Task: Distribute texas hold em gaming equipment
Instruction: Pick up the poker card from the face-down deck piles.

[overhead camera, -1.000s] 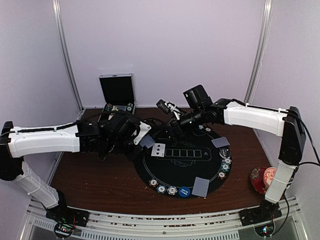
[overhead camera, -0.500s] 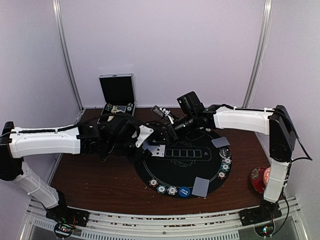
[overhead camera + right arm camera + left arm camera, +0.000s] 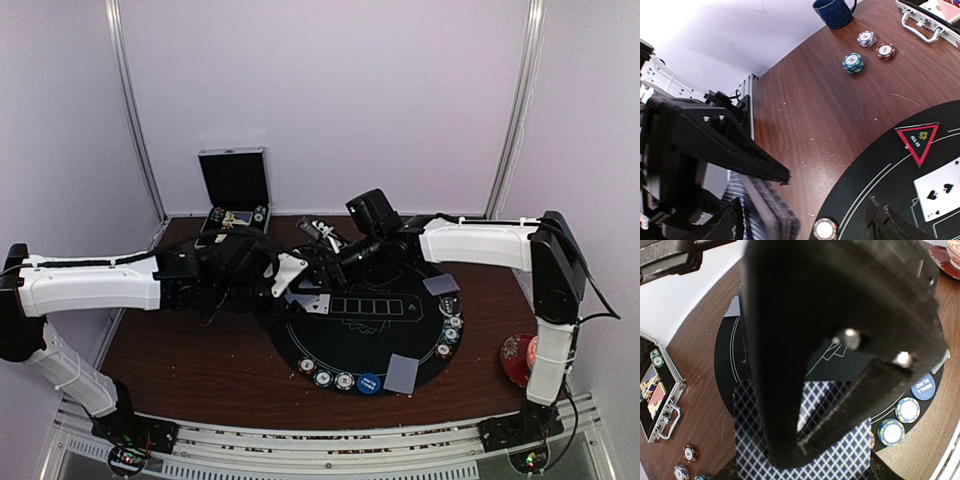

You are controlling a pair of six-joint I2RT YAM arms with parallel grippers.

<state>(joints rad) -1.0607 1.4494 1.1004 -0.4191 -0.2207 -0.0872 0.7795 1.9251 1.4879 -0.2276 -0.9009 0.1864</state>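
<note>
My left gripper point(image 3: 290, 280) is shut on a deck of playing cards point(image 3: 850, 457) with blue diamond-patterned backs, held above the left rim of the round black mat point(image 3: 385, 335). My right gripper point(image 3: 320, 260) hangs open right beside that deck point(image 3: 771, 212), which lies between its fingers without being clamped. A face-up spade card point(image 3: 939, 189) and a red triangle marker point(image 3: 917, 141) lie on the mat. Two face-down cards point(image 3: 402, 373) point(image 3: 441, 284), poker chips point(image 3: 333, 380) and a blue button disc point(image 3: 369, 382) sit along the mat's rim.
An open metal case point(image 3: 235, 190) stands at the back left, with three loose chip stacks point(image 3: 853, 62) and a dark blue mug point(image 3: 835, 11) near it. A red-patterned cup and saucer point(image 3: 525, 360) sit at the table's right front. More chips point(image 3: 452, 330) line the mat's right rim.
My right arm has reached leftward across the mat until its fingers flank the deck, and its jaws have narrowed a little. The left arm and the deck stayed put.
</note>
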